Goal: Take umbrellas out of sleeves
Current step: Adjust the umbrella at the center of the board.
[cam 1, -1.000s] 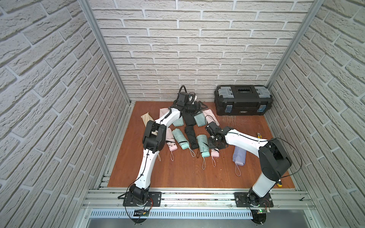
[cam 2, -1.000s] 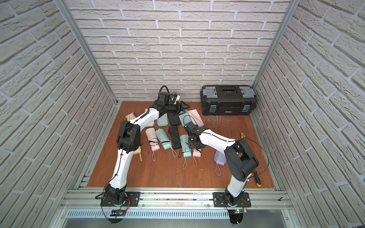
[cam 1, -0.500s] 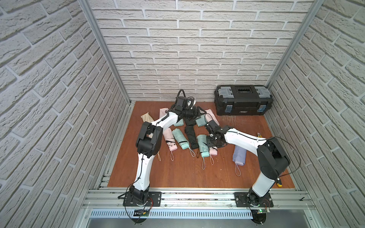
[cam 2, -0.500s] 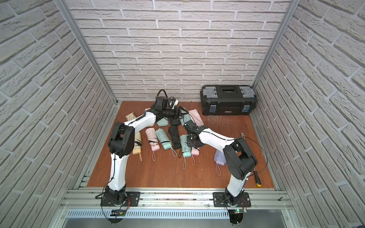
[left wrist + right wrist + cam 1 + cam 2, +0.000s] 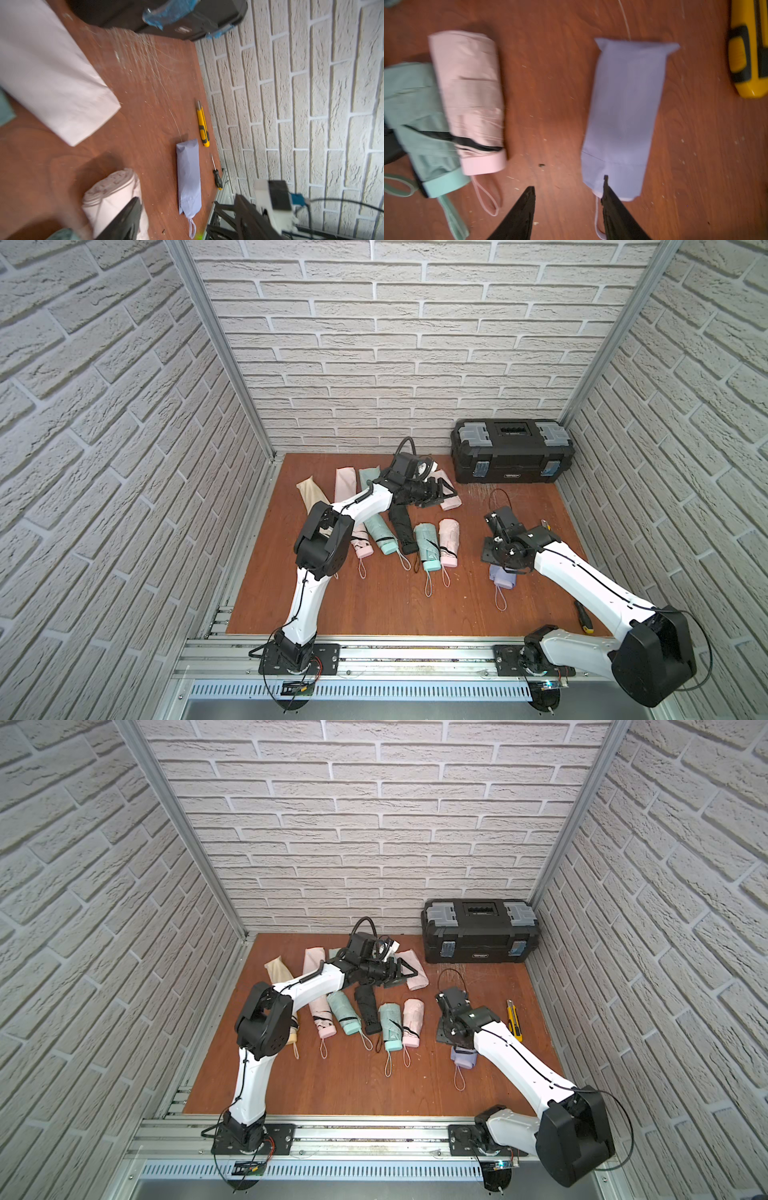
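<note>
Wood forms the floor (image 5: 374,614) that carries all items. Behind the left pincer (image 5: 441,494), along its arm, a beige sleeve (image 5: 309,493), a pink sleeve (image 5: 345,483) and a mint sleeve (image 5: 368,477) lie flat and limp. The left pincer is released: its jaws stand apart with nothing between them. A second pink sleeve (image 5: 453,499) lies flat directly below its tips; contact cannot be confirmed.

Between the two pincers, toward the base rail, a row of bare umbrellas (image 5: 403,531) lies side by side in the order pink, mint, black, mint, pink. Each loop points toward the rail.

The right pincer (image 5: 569,182) points down at the floor and is also released, gripping nothing. One of its fingers (image 5: 614,214) overlaps the mouth end of the lilac sleeve (image 5: 623,116). This sleeve is full, with a loop (image 5: 597,220) hanging out beside that finger.

Beyond the lilac sleeve, away from the left pincer, lie a yellow knife (image 5: 514,1019) and a screwdriver (image 5: 217,178). A black toolbox (image 5: 513,452) stands at the back wall, well beyond the right pincer.
</note>
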Robot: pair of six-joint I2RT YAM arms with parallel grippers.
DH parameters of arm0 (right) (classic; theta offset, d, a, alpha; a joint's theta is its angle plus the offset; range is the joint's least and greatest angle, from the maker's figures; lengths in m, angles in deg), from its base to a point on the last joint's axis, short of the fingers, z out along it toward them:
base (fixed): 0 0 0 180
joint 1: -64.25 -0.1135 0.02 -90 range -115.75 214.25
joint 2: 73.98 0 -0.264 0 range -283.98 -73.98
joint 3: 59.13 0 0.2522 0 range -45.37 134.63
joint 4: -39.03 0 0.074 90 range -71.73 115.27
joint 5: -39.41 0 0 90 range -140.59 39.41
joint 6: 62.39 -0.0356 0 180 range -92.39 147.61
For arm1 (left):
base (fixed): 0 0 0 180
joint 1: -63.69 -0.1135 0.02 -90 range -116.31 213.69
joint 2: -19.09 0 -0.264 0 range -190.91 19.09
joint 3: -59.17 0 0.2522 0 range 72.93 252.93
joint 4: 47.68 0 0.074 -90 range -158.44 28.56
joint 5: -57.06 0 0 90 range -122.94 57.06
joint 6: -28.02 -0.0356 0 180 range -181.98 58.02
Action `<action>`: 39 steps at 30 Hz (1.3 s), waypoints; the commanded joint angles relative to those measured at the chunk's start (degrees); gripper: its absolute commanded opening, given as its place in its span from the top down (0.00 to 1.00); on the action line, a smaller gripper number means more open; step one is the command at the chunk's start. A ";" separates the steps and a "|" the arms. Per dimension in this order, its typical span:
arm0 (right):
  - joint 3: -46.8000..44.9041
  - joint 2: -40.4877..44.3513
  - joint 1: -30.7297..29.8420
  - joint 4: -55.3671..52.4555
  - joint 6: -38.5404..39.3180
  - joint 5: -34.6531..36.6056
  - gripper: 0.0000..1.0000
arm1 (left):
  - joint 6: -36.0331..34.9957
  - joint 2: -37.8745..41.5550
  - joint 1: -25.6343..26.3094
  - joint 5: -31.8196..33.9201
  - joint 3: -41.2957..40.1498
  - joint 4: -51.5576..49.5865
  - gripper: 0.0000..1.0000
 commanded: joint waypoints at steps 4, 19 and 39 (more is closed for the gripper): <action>-4.24 4.92 4.62 -5.15 -4.44 3.03 0.22 | 0.01 0.64 1.95 -1.30 -2.10 4.77 0.27; -2.37 -10.55 12.57 7.82 3.63 1.67 0.17 | -2.62 1.62 2.93 -1.56 -2.33 2.29 0.27; 7.06 -23.49 10.22 15.02 16.74 -12.66 0.25 | -3.65 -2.49 1.64 -1.14 2.42 -2.16 0.28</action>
